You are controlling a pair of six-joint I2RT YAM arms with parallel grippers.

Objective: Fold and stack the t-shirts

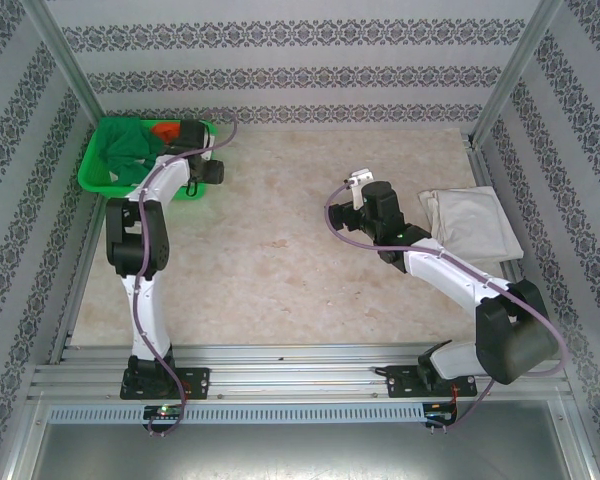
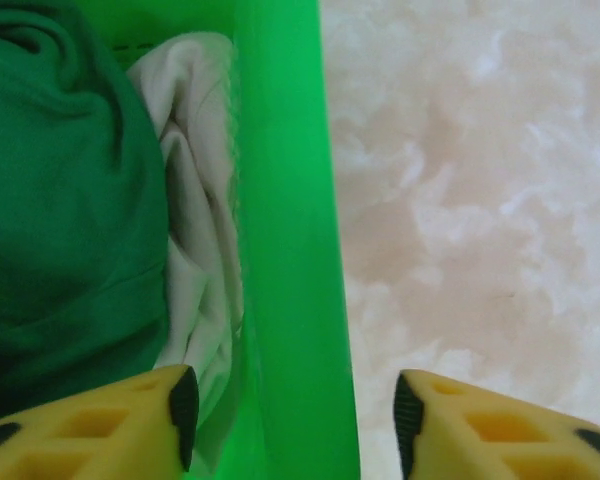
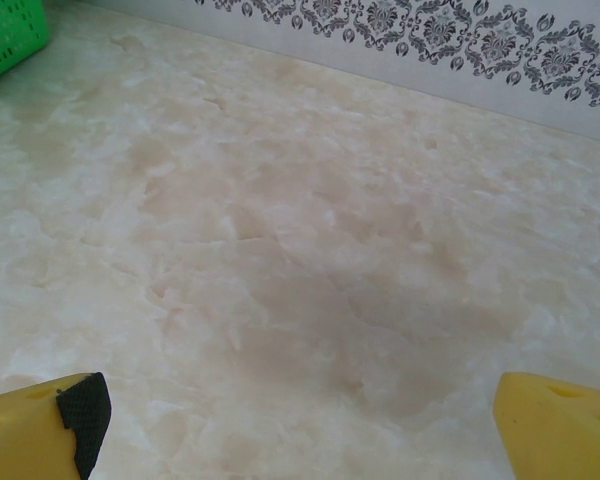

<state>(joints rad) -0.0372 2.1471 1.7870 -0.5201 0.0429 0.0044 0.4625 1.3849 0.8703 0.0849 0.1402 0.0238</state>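
Left gripper [image 2: 295, 420]: partly open and holding nothing. Its 2 fingers straddle the right wall of the basket [image 2: 290, 250], clear of it on both sides.
Left finger: sits inside the basket, over the edge of the off-white shirt [image 2: 195, 150].
Right finger: sits outside the basket, over the bare table [image 2: 480, 200].
Shirts in basket: the basket stands at the far left of the table. The off-white shirt is bunched against the inside of the right wall. The dark green shirt [image 2: 60, 200] is heaped just left of it and touches it. The orange shirt [image 1: 163, 130] lies at the far side of the basket.
Key relation: every unfolded shirt lies left of the left gripper's centre line, past the wall. The off-white bunch runs lengthwise along that wall, and so across the gap between the fingers.
Judgement on next move: the gripper needs to shift left, so that both fingers clear the wall before they close on cloth. As placed, closing would pinch plastic.
Right gripper [image 3: 300, 425]: fully open and holding nothing. It hangs over bare table at mid-right.
Folded stock: 1 folded off-white shirt [image 1: 472, 225] lies at the right of the table, just right of the right gripper.
Nearer arm: the left arm is nearer the basket and the right arm nearer the folded shirt.
Risk: the wall may snag, or the basket may lift with the shirt.
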